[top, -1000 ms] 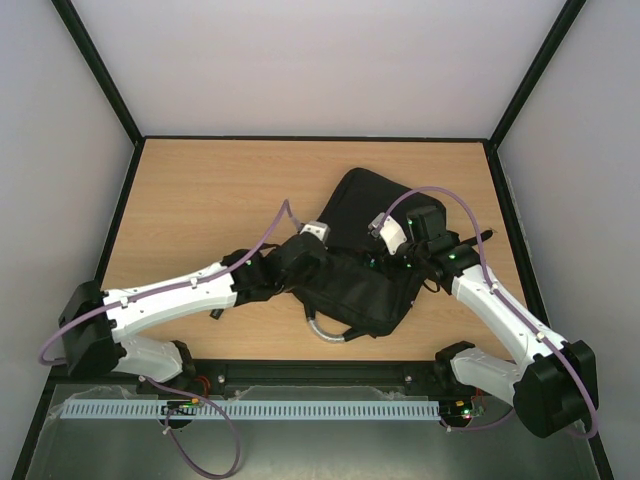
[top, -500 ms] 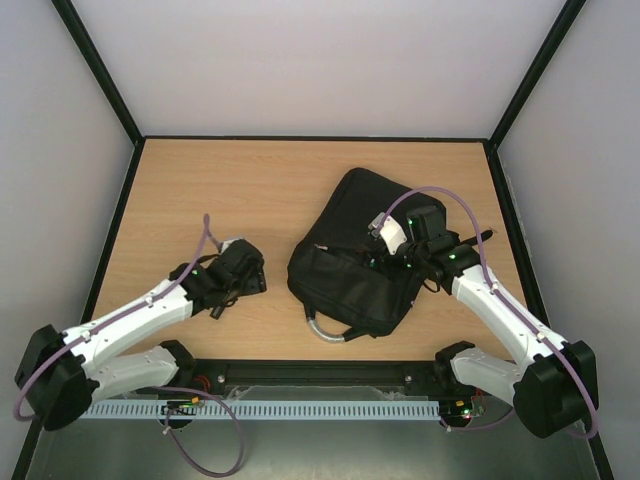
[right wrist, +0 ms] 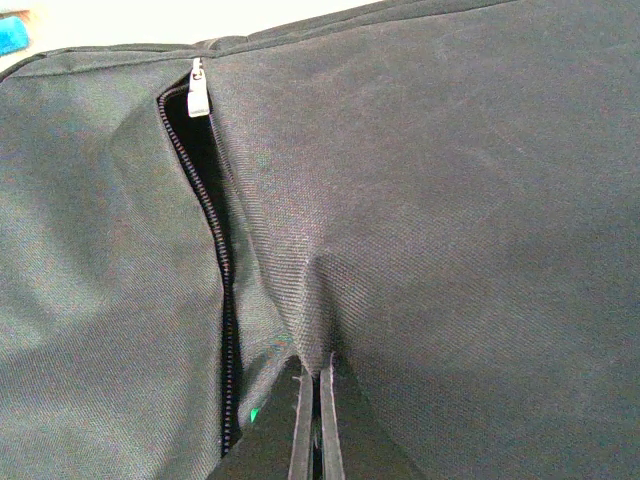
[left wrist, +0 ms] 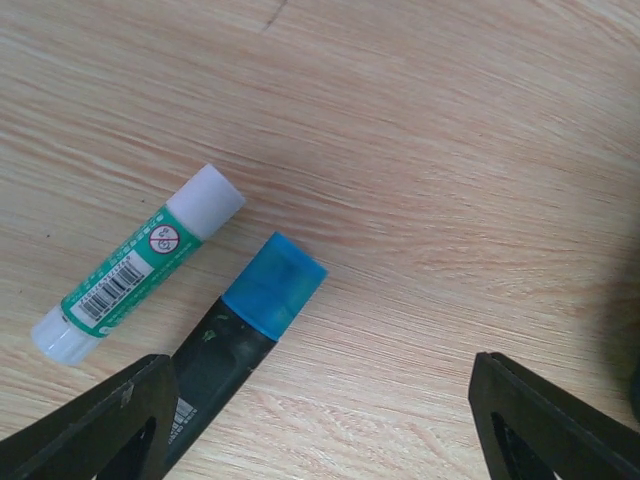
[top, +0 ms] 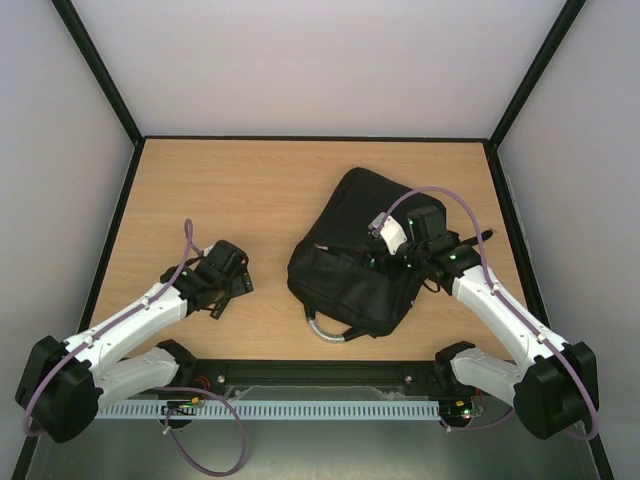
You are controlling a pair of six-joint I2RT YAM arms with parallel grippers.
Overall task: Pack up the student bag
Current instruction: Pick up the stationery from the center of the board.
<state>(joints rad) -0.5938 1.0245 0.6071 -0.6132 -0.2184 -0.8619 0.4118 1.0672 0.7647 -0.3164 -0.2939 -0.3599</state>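
The smooth wooden table (top: 200, 190) carries the student bag (top: 350, 205), soft black weave, right of centre. The right gripper (right wrist: 318, 425) is clenched on a pinched fold of its fabric beside the gaping zip (right wrist: 215, 250). Well left of the bag, the left gripper (left wrist: 320, 405) hangs spread wide and empty over a blue-capped black marker (left wrist: 245, 325) and a white glue stick (left wrist: 135, 265). Both are cylinders lying slantwise, side by side, nearest the left arm.

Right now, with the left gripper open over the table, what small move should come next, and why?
Probably shift the left gripper over the blue-capped black stick: it lies off-centre below it, beside the glue stick. The right gripper pinches the student bag next to its open zip, so a pocket seems ready.
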